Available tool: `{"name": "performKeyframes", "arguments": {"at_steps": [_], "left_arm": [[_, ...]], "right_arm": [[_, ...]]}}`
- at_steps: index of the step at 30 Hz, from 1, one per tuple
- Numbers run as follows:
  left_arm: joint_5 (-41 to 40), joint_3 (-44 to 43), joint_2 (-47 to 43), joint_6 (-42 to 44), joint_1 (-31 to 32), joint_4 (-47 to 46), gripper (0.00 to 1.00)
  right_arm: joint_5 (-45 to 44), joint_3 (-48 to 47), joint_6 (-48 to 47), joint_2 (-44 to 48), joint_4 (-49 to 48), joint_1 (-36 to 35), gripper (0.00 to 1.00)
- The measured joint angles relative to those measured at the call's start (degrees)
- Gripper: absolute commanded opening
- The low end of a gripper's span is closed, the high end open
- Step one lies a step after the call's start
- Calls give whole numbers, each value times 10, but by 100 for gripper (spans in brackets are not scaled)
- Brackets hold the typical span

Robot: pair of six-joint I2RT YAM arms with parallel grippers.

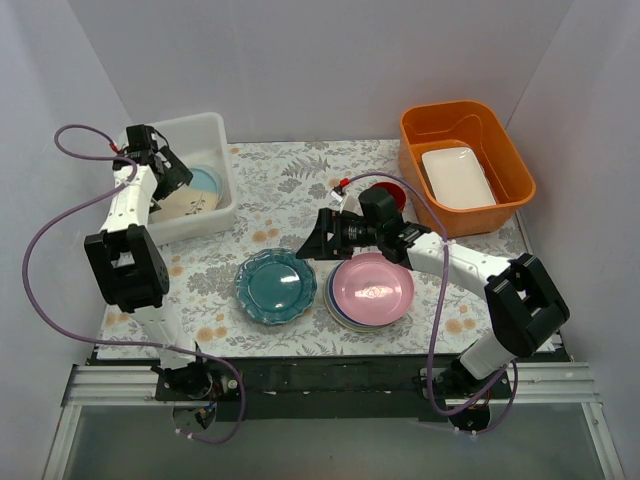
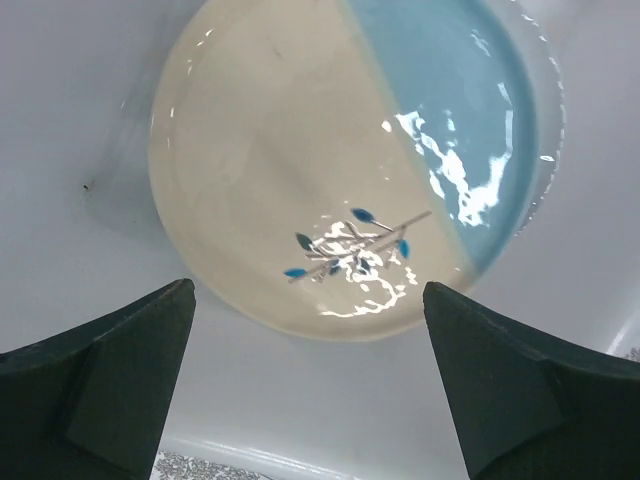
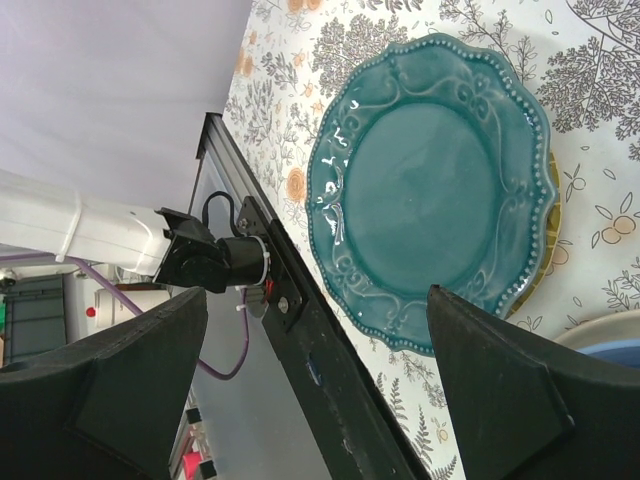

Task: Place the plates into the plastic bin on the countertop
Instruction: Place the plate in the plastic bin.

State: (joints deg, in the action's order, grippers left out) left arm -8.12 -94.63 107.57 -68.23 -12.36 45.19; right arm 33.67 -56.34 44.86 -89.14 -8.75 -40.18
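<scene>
Plates (image 2: 280, 150): two in plastic bin (image 1: 215, 130); teal plate (image 1: 275, 285), pink-topped stack (image 1: 370, 292) outside.

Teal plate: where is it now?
Top view: the teal plate lies on the countertop near centre, left of the pink plate stack, beside the open right end effector.
</scene>
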Motion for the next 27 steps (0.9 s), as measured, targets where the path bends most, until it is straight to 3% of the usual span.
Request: {"name": "performKeyframes", "arguments": {"at_steps": [11, 21, 27], "left_arm": [[-14, -2, -59, 11, 17, 13, 98], [-4, -9, -95, -4, 131, 37, 98], [0, -14, -120, -12, 142, 43, 98]], "right_arm": [[0, 0, 0, 26, 0, 0, 98], [-1, 3, 0, 32, 2, 0, 98], [-1, 10, -1, 36, 10, 0, 98]]}}
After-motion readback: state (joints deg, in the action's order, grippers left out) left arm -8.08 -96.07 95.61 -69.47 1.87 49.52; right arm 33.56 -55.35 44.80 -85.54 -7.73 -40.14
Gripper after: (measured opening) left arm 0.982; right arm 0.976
